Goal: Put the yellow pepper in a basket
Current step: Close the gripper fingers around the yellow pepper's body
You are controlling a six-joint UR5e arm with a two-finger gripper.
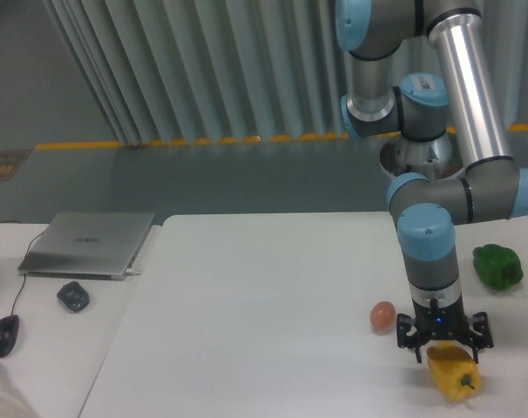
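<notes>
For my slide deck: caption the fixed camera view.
UR5e gripper, jaws open, poised over the yellow pepper on the white table, egg alongside.

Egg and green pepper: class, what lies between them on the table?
In the camera view, the robot's arm stands between the egg and the green pepper.
</notes>
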